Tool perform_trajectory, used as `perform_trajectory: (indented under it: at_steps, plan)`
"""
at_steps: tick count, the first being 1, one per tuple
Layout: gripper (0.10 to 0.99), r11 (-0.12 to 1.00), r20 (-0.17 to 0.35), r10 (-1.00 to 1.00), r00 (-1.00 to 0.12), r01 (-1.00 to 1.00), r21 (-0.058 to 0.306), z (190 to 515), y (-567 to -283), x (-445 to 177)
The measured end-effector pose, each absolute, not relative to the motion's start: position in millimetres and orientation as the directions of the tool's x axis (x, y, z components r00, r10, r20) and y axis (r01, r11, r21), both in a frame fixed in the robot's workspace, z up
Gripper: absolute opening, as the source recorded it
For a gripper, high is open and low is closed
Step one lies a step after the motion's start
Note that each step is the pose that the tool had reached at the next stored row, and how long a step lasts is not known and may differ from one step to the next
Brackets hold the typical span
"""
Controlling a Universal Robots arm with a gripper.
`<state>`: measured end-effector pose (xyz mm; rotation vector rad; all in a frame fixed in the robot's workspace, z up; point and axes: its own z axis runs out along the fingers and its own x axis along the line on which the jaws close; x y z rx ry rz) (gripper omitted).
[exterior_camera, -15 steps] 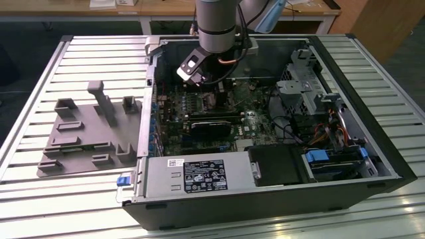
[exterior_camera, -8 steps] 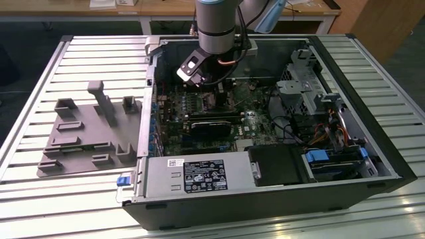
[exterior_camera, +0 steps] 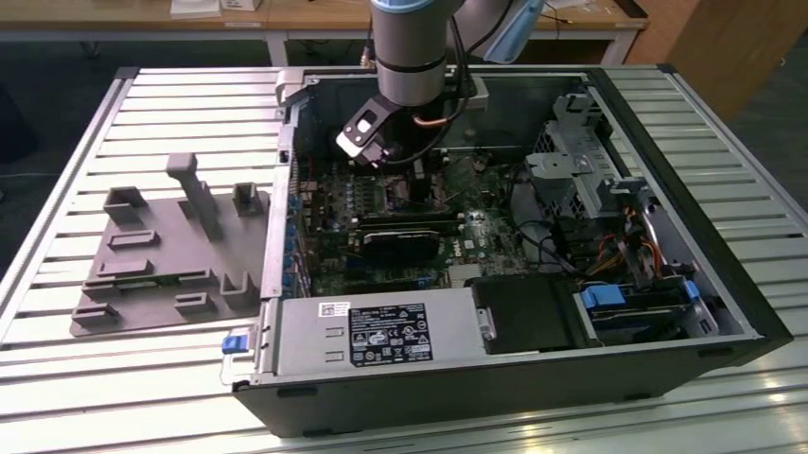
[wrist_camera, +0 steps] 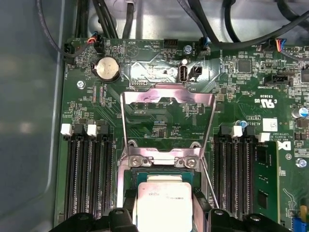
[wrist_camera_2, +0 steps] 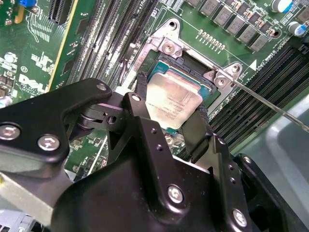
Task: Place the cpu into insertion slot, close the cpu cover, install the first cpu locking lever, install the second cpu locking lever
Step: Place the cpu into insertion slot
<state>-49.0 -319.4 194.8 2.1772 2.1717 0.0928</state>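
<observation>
The cpu (wrist_camera_2: 174, 99), a pale silvery square chip, sits between my gripper's (wrist_camera_2: 173, 107) two black fingers (wrist_camera_2: 141, 94), which press on its opposite edges. It lies over the insertion slot (wrist_camera_2: 193, 65), whose dark frame and silvery rim show around it; I cannot tell whether it is fully seated. In the first wrist view the cpu (wrist_camera: 163, 205) is at the slot's (wrist_camera: 161, 173) centre, and the cpu cover (wrist_camera: 140, 95) stands flipped open beyond it. A thin wire locking lever (wrist_camera_2: 270, 104) sticks out beside the socket. In the exterior view my arm (exterior_camera: 411, 66) reaches down into the computer case.
Memory slots (wrist_camera: 89, 179) flank the socket on both sides. A long black card (exterior_camera: 411, 241) lies nearer the power supply (exterior_camera: 366, 331). A drive cage and cables (exterior_camera: 593, 180) fill the case's right side. A grey fixture plate (exterior_camera: 165, 255) lies on the table at the exterior view's left.
</observation>
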Motion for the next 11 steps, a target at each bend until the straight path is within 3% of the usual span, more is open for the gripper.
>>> perform_trajectory:
  at_steps: [11]
  plan:
    - [0.537, -0.004, -0.003, 1.000, 0.004, 0.996, 0.089, 194.0, -319.3, -49.0]
